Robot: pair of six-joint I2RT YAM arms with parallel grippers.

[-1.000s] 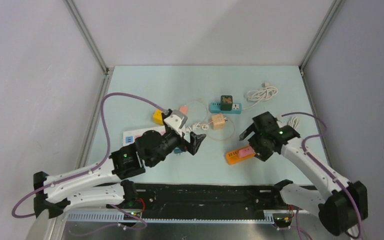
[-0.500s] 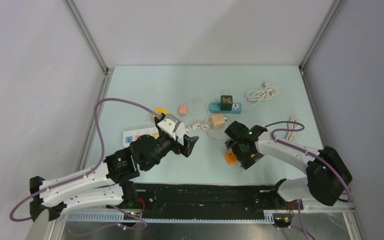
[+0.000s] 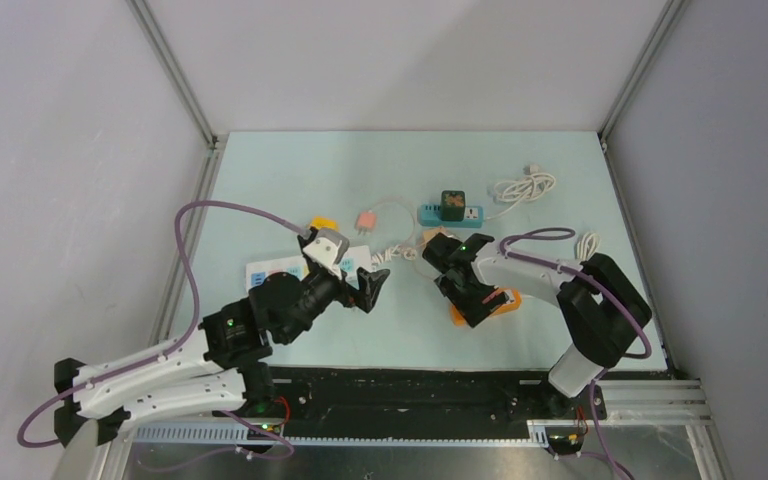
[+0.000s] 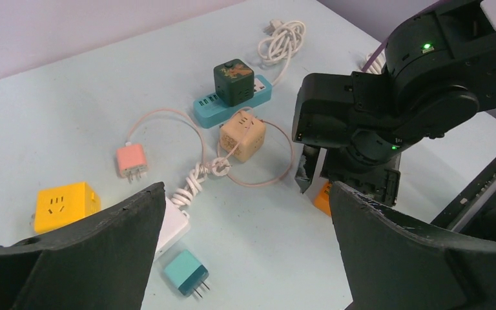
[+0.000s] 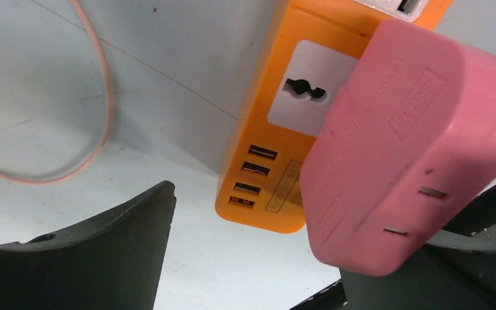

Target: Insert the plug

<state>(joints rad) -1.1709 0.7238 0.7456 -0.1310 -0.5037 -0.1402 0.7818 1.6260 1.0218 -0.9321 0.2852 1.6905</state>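
- In the lower centre-right of the top view, your right gripper (image 3: 474, 304) hangs over the orange power strip (image 3: 508, 299) and covers most of it.
- The right wrist view shows you the pink plug (image 5: 413, 142). It fills the right of that frame, over the strip beside an uncovered socket.
- There the jaws stand spread. One finger is at lower left, well apart from the plug, so nothing is grasped. You cannot tell whether the pins are seated.
- The left wrist view shows the left gripper (image 4: 245, 206) released, with nothing between its wide fingers (image 4: 103, 245). Past them lie a teal plug (image 4: 186, 271) and a beige cube (image 4: 242, 135).
- The strip lies near the table's (image 3: 290, 170) lower edge. You have some bare surface between the two grippers and along the table's upper edge.
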